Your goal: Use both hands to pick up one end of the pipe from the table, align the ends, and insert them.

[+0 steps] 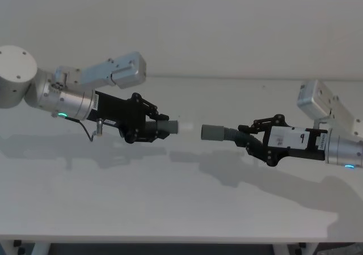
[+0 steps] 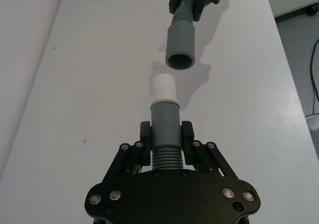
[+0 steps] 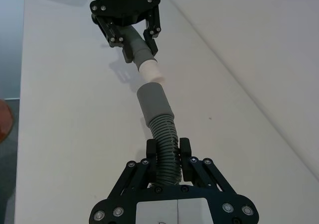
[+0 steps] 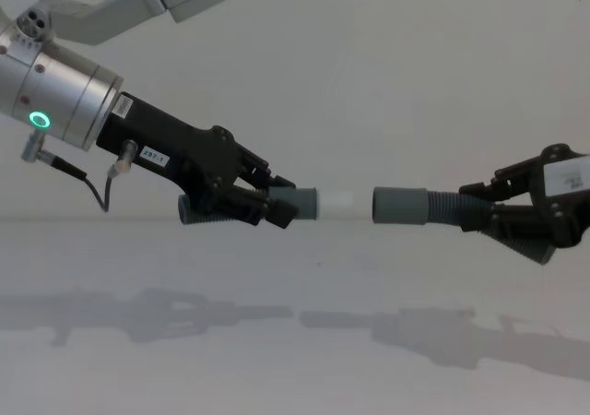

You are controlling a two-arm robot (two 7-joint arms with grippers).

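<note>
Head view, grippers: two black plastic finger grippers, one on each arm, both raised above the plain matte white table (image 1: 170,209).
Left side: the left gripper (image 1: 161,128) sat on a silver cylindrical wrist (image 1: 68,103) with one green ring light (image 4: 39,119). Its fingers were clamped around the short dark grey flexible tube piece (image 1: 171,127), and the left wrist view showed them pressing the smooth sleeve just ahead of the ribbed part.
Right side: the right gripper (image 1: 250,137) had its fingers closed on the ribbing of the longer dark grey ribbed tube piece (image 1: 232,134).
Pipe pieces: two, one in each gripper, both held in the air clear of the table.
Ends: two. One narrow whitish tip (image 1: 186,127) pointed toward the robot's right. One smooth wider grey cylindrical collar (image 1: 212,132) pointed toward the robot's left, with its dark open mouth facing the tip.
Gap: the tip and the collar were near each other but apart, not touching and not inserted.
Alignment: in the chest view the two ends were at about the same height. In the left wrist view the collar's mouth sat a little off the tip's axis.
</note>
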